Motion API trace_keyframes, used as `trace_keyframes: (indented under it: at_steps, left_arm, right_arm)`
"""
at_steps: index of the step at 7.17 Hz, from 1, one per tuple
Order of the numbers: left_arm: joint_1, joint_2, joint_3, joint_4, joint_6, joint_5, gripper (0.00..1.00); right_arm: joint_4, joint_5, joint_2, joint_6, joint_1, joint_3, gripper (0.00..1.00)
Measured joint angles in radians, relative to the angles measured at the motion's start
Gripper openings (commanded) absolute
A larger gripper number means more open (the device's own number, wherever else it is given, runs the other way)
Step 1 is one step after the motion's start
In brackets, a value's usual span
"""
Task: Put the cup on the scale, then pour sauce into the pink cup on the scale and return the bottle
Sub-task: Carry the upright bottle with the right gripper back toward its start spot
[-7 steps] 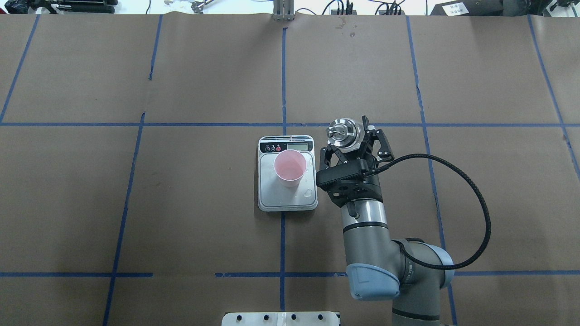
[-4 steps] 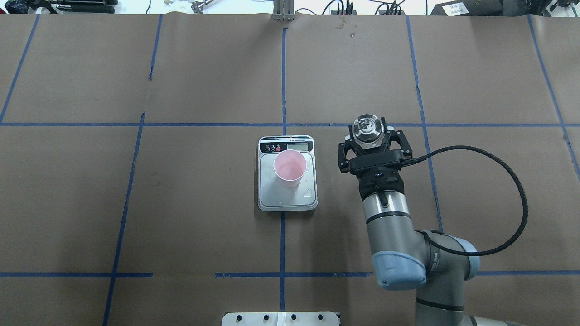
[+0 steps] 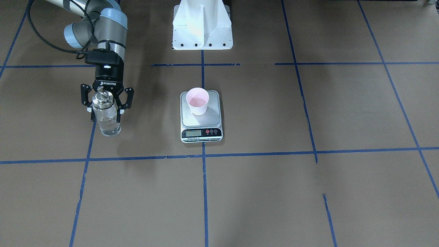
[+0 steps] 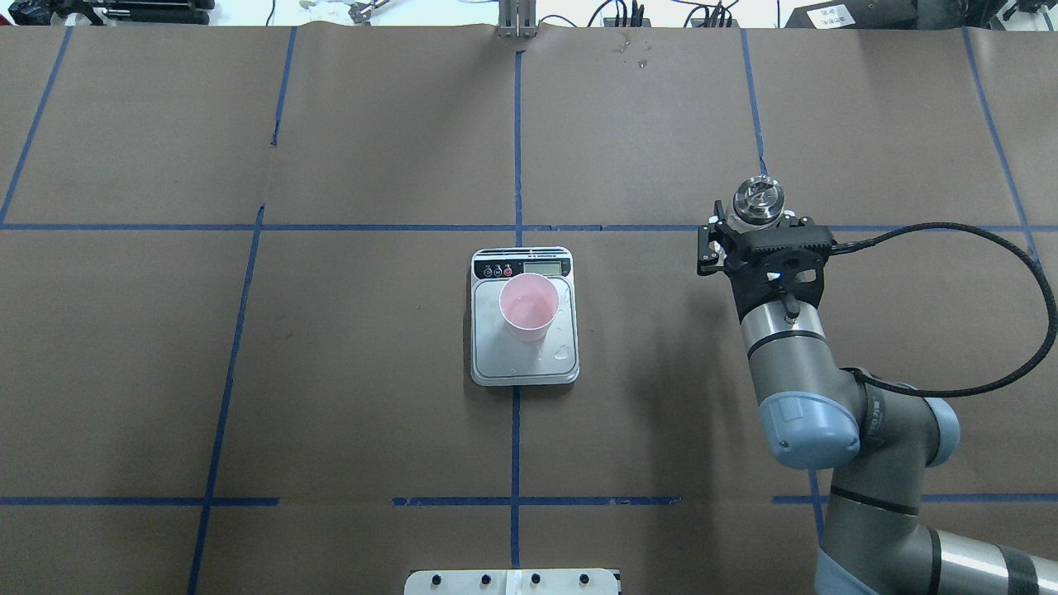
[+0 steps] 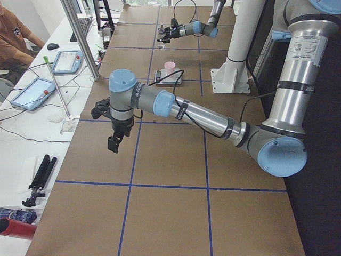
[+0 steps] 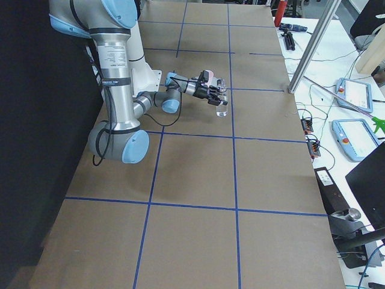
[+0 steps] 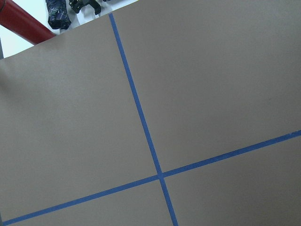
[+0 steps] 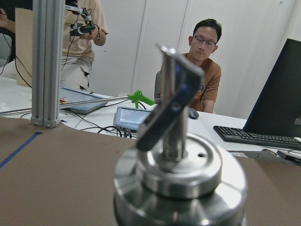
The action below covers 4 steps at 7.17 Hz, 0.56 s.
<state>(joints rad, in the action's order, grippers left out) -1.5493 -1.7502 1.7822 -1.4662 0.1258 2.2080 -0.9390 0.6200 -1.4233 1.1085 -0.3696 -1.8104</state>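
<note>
We moved the bottle (image 3: 109,126) right, away from the scale (image 3: 201,118); our right gripper (image 3: 105,116) holds it upright, table (image 3: 308,192) straight below.

"ROBOTIQ" in white capitals on the black body of the right gripper (image 3: 105,112), toward the desk's right edge; the only text that reads. Scale (image 3: 201,133) at mid-desk: LCD digits too small to make out, tiny print above display and under the buttons illegible. White label (image 4: 831,15) on a dark box past the desk's far edge, near the far right corner: has printed lines, not readable. Nothing else legible
</note>
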Motion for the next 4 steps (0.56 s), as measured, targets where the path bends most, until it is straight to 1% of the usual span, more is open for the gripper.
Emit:
trace_keyframes:
  at_steps: [2,4]
  left_arm:
    - [0.0,0.001,0.011,0.009,0.0,0.0,1.0]
    - [0.0,0.001,0.012,0.009,0.0,-0.001,1.0]
  right_arm:
    - [-0.002,0.078,-0.051,0.107,-0.045,-0.002,0.0]
    - [-0.005,0.12,-0.07,0.202,-0.057,-0.003,0.0]
